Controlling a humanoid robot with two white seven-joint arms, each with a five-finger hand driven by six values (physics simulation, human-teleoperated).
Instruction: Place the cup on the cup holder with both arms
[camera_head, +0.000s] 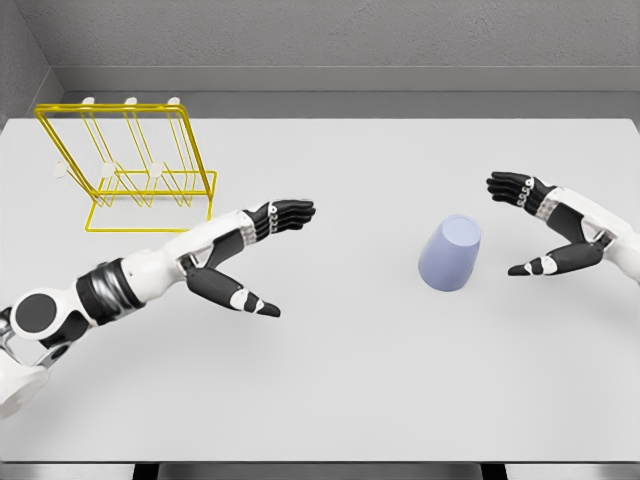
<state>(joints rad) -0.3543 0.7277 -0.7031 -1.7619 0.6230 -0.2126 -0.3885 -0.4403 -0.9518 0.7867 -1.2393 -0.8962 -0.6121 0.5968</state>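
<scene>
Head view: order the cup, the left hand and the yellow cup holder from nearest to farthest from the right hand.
1. Cup, just left of the open right hand.
2. Left hand, mid-table, also open.
3. Yellow cup holder, far left rear of the table.

The cup looks smooth, matt lavender plastic. The cup holder is thin glossy yellow wire; the table is matt white

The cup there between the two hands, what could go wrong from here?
1. The cup stands free on the table, base up; the open right hand beside it could tip it while closing.
2. The yellow cup holder sits at the far left, so a long carry could let the cup slip.
3. The left hand lies in that path.
</scene>
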